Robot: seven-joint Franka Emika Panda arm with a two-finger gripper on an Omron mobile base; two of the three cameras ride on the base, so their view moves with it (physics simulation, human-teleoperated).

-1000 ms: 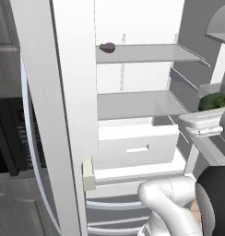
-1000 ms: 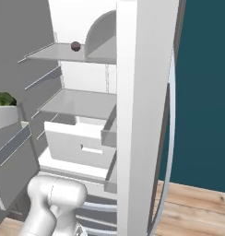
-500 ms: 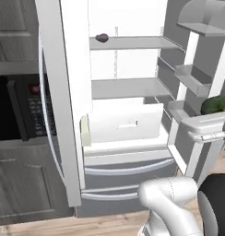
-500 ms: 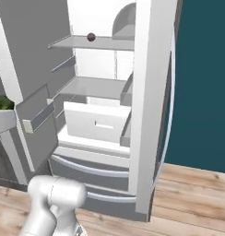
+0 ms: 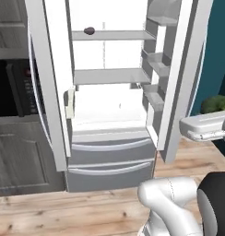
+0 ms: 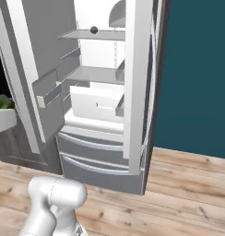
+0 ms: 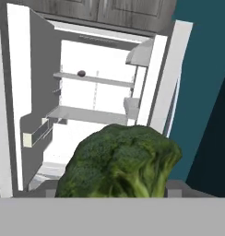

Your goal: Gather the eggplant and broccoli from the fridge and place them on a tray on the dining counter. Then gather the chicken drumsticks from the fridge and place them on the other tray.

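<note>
Even, flat rendered light falls on every view, brightest on the white inside of the fridge (image 5: 109,87), whose back wall washes out almost to pure white with only faint grey shading under the shelves; the microwave (image 5: 15,90) at the left edge of the left base view sinks into near black. Shadows are soft and weak, with no glare or hard highlights on the wooden floor (image 6: 188,184). All pictures are coarse and slightly soft, and in the hand view the broccoli (image 7: 121,163) at lower centre looks blurry-edged, its texture smeared.
</note>
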